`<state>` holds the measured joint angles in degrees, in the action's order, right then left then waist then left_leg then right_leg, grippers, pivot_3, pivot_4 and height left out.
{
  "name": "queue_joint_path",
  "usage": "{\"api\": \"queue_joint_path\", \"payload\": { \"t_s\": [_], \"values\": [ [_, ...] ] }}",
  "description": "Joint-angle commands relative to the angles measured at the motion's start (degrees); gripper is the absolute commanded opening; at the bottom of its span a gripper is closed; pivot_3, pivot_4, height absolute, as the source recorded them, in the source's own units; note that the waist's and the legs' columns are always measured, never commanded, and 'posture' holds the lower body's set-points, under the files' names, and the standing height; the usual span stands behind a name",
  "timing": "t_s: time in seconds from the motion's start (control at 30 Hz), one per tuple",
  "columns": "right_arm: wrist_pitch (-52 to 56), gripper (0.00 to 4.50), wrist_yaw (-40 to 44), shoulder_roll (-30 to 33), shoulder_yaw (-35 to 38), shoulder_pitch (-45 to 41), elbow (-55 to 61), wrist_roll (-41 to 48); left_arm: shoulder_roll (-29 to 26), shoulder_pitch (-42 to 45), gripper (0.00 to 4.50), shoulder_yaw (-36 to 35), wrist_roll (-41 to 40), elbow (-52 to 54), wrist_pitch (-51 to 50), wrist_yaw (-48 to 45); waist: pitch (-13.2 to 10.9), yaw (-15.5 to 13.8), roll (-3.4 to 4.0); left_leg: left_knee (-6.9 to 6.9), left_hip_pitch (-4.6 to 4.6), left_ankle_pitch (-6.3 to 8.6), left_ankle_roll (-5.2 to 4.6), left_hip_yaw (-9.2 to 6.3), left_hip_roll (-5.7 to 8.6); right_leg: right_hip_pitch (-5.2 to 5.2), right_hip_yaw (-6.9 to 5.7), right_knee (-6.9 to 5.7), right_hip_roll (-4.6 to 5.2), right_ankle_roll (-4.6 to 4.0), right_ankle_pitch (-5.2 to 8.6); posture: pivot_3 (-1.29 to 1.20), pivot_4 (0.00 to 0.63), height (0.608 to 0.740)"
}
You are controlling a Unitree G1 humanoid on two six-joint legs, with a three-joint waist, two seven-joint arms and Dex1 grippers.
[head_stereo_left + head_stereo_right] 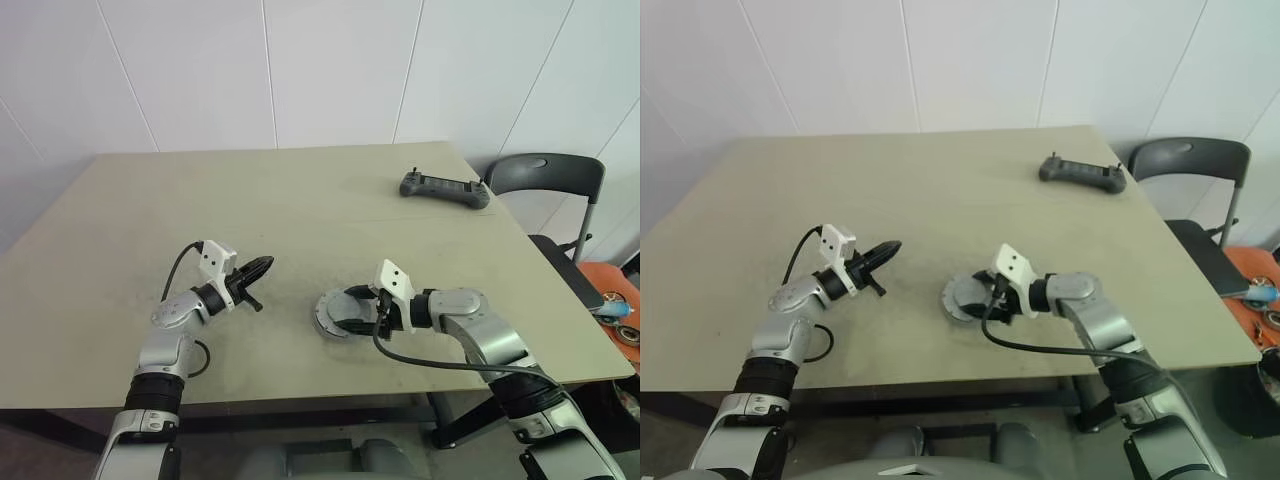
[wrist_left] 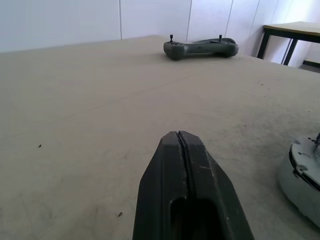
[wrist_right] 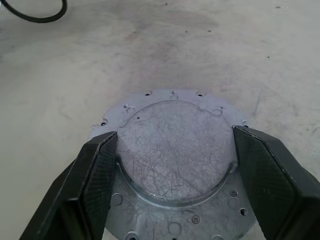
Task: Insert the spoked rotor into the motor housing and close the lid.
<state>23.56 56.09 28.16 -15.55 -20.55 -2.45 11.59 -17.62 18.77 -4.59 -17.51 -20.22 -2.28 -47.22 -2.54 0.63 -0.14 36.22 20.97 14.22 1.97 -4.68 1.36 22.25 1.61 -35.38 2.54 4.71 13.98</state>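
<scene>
Fingers (image 3: 97, 185) of the right gripper (image 3: 175, 165) stand wide apart on either side of a raised, scratched round face, one black pad against each side of it, so the gripper is clamped around the motor housing (image 3: 175, 150). From the wrist camera that face sits on a broader gray flange ringed with small holes, resting flat on the table (image 3: 240, 45); no copper windings or spokes show from this angle, and whether the spoked rotor is inside cannot be told. Seen from the head, the same housing (image 1: 335, 315) appears as a low gray puck near the table's front edge, the right gripper (image 1: 378, 310) reaching to it from the right side. Well apart to the left, the left gripper (image 1: 258, 268) hovers over bare tabletop, holding nothing; its wrist camera shows the two black fingers (image 2: 172, 185) pressed together with only a thin seam between them, and catches an edge of the housing (image 2: 305, 175) off to one side. Far back toward the right corner lies a dark handheld controller (image 1: 444, 188), with a black chair (image 1: 548, 180) beyond the table edge.
</scene>
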Motion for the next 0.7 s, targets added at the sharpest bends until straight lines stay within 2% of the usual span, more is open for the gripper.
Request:
{"api": "queue_joint_path", "payload": {
  "t_s": [0.03,0.3,0.53,0.7],
  "values": [
    [1.77,3.23,-2.61,-1.42,1.03,0.26,-0.46,0.04,-0.13,0.50,0.00,0.10,-0.45,2.08,0.19,0.07,0.00,0.11,0.00,0.00,-0.06,0.00,0.00,0.00,-0.01,-0.03,0.01,-0.01,0.00,0.00,0.00,0.00,0.000,0.740],
    [3.08,3.23,-3.76,-2.23,1.42,0.73,0.55,0.43,-0.23,0.82,0.00,0.31,-0.38,1.42,0.54,0.03,0.00,0.13,0.00,-0.05,-0.48,0.01,0.02,0.00,-0.06,-0.30,0.01,-0.03,-0.03,-0.05,0.00,0.00,0.000,0.740],
    [5.55,3.23,-1.86,-3.02,2.76,1.14,3.04,4.75,-0.31,1.23,0.00,0.39,-0.12,0.89,0.74,0.04,-0.01,0.10,0.00,-0.11,-0.41,0.01,0.01,0.01,-0.07,-0.24,0.01,0.02,-0.03,-0.05,0.00,0.00,0.000,0.740],
    [4.84,3.23,-2.77,-2.50,1.65,0.88,2.42,2.73,-0.33,1.34,0.00,0.49,0.13,0.50,0.92,0.07,-0.01,0.05,0.00,-0.16,-0.21,0.01,0.01,0.02,-0.06,-0.03,0.01,0.02,-0.03,-0.05,-0.01,0.00,0.000,0.740]
  ]
}}
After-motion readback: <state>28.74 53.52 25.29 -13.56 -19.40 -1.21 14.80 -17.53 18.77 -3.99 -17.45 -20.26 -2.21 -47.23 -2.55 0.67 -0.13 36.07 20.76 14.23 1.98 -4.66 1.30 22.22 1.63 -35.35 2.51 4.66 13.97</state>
